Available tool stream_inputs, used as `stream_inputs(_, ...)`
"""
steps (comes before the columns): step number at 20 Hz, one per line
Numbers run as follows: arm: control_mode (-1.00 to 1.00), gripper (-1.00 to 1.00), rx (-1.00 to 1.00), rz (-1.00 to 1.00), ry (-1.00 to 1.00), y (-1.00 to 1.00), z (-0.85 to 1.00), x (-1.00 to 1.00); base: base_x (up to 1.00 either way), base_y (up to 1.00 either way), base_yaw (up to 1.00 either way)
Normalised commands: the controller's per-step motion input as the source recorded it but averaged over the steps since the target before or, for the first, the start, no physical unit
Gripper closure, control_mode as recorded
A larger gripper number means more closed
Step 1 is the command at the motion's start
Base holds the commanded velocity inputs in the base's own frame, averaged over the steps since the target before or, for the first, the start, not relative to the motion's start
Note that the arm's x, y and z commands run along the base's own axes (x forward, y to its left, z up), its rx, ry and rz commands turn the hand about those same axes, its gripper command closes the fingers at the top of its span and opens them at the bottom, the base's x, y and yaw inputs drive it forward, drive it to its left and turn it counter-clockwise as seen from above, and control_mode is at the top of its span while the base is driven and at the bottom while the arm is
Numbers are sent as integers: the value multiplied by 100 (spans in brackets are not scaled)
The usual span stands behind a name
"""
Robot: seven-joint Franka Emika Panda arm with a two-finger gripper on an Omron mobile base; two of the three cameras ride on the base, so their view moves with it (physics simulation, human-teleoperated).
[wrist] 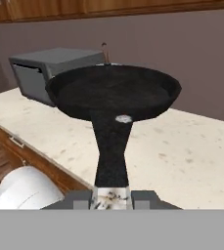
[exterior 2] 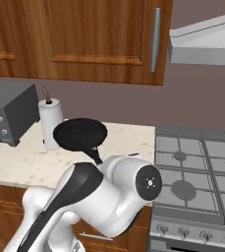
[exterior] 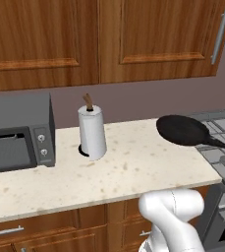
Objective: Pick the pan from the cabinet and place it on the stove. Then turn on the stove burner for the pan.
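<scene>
The round, shallow matte black frying pan [wrist: 112,93] sits upper centre in the hand view, held level above the speckled cream stone counter [wrist: 191,151]. Its long axis runs straight down the frame: bowl far, handle toward the camera. The two-finger gripper [wrist: 112,197] pinches the handle's silvery tip. In the left base view the pan [exterior: 182,130] hangs at centre right, over the counter edge beside the grey steel gas stove [exterior: 221,147], handle pointing lower right.
</scene>
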Motion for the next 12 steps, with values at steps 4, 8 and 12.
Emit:
stream_inputs(4, -100, 100, 0, -25, 0, -60, -29, 0, 0, 0, 0)
stream_inputs(8, -100, 100, 0, -22, 1, -63, -33, 0, 0, 0, 0)
stream_inputs(12, -100, 100, 0, -20, 1, -66, -33, 0, 0, 0, 0)
